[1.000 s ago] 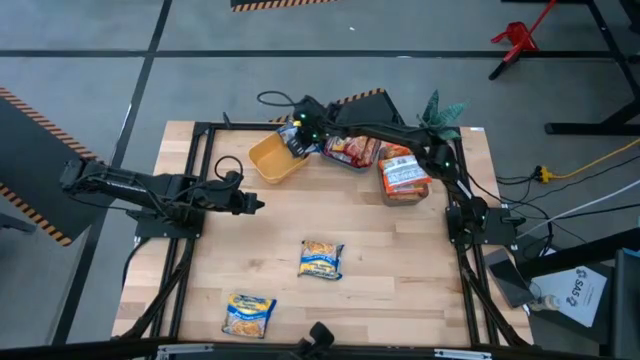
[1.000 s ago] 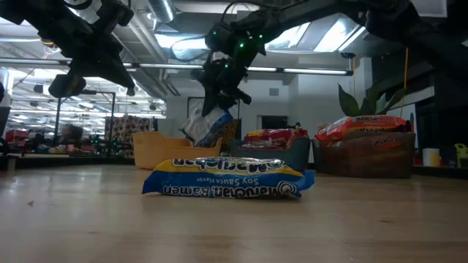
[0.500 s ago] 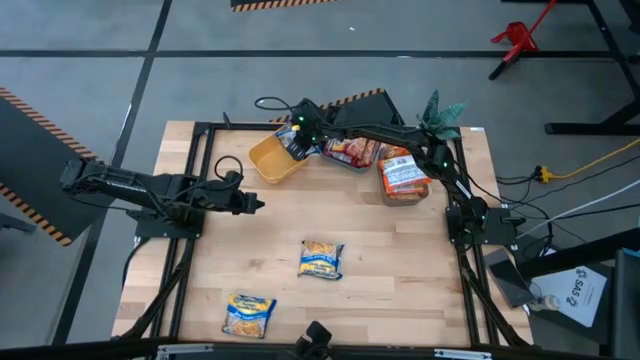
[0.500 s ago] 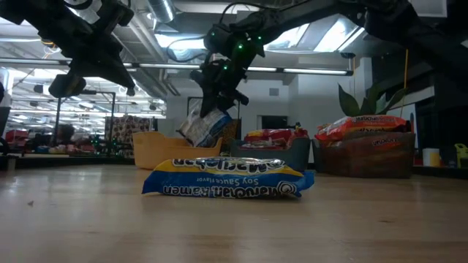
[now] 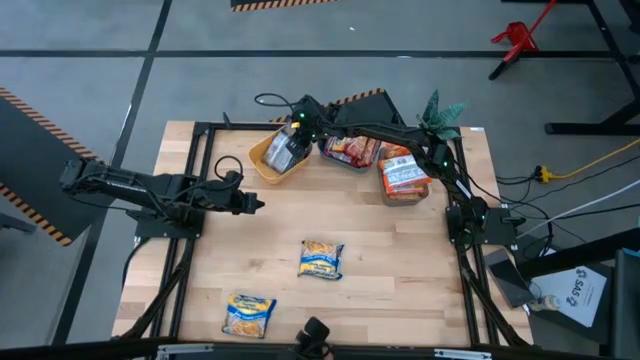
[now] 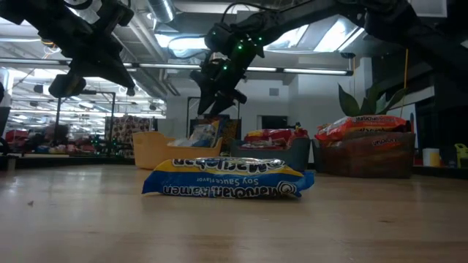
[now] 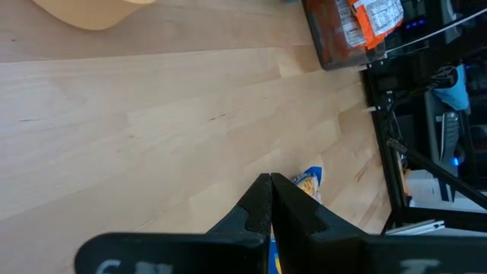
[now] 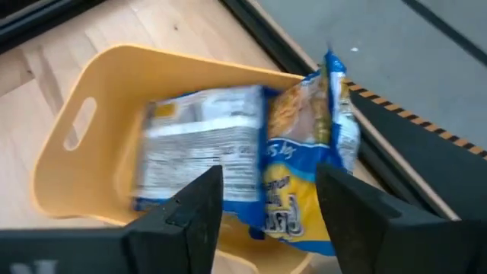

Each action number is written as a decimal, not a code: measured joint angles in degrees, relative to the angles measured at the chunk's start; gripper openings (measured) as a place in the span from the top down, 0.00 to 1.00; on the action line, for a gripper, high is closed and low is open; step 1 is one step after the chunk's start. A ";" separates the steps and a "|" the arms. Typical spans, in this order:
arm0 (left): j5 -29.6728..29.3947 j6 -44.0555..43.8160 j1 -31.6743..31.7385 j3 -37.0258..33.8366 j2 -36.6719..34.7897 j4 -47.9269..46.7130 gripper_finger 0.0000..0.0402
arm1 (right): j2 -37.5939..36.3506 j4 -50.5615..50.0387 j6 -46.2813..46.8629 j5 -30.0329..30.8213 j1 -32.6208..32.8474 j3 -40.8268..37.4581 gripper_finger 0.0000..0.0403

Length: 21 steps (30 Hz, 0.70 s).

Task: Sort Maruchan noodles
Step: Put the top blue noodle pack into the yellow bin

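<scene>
Reading "Maruchan Ramen" on table packet (image 6: 227, 177) | right gripper (image 8: 262, 199) fingers apart over yellow bin (image 5: 268, 160) | left gripper (image 7: 271, 202) fingers together

Up at the far edge of the pale wooden worktop (image 5: 350, 215) sits a yellow bin (image 5: 262, 160), handle slot showing in its wall. Just beside it comes a dark grey bin (image 5: 349, 162), then a brownish bin (image 5: 400, 196) nearest the right side. A green plant (image 5: 441, 110) pokes up behind that corner. Off the worktop, a red stand (image 5: 517, 40) on the grey floor (image 5: 80, 40), a yellow cable (image 5: 590, 160), and hazard-striped tape (image 5: 30, 105).
</scene>
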 joint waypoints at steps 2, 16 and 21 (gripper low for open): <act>0.00 0.06 0.00 0.02 0.00 0.00 1.00 | 0.00 0.00 -0.16 1.58 0.02 0.00 0.50; 1.02 0.74 -0.09 0.04 -0.02 0.32 1.00 | -4.11 -16.28 2.75 -11.40 0.87 5.09 0.49; 6.60 4.06 -0.09 0.07 -0.02 0.58 1.00 | -5.01 -31.63 7.84 -17.88 7.21 5.39 0.49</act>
